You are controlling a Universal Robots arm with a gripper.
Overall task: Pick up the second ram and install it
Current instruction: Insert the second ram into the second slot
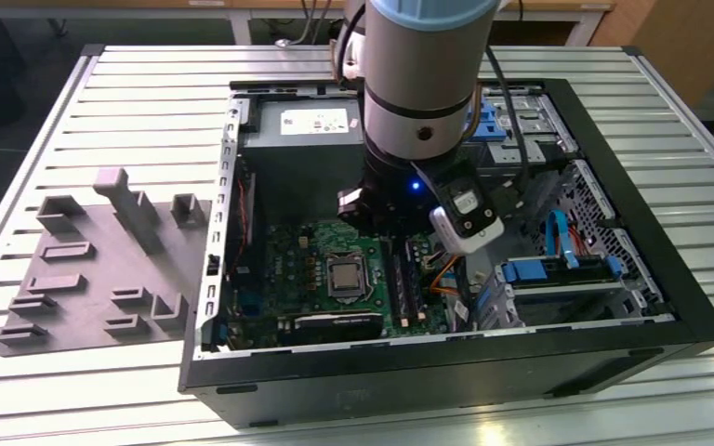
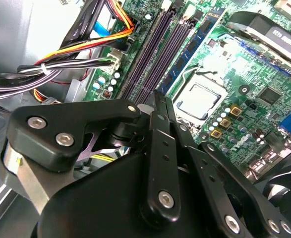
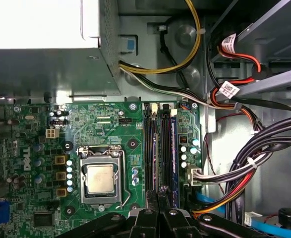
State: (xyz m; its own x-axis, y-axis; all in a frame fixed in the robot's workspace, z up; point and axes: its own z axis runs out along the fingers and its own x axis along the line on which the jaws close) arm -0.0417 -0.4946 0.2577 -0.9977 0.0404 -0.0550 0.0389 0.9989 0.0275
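Note:
My gripper [image 1: 386, 232] reaches down into the open computer case [image 1: 654, 307], over the memory slots [image 2: 155, 54] to the exterior view's right of the processor socket [image 1: 346, 276]. In both wrist views the black fingers come together at the gripper tip [image 2: 158, 96] [image 3: 158, 194]. They close along the top edge of the second ram [image 3: 163, 148], a thin dark stick seen edge-on and standing in line with a slot. The same stick shows on the board just below the wrist [image 1: 401, 274]. Another stick with a blue edge [image 3: 173, 148] stands in the slot beside it.
A grey plastic tray [image 1: 97, 269] with raised blocks lies on the slatted table at the exterior view's left. Bundled cables [image 3: 244, 158] and drive bays [image 1: 556, 269] crowd the case beside the slots. The power supply [image 1: 295, 139] fills the far end.

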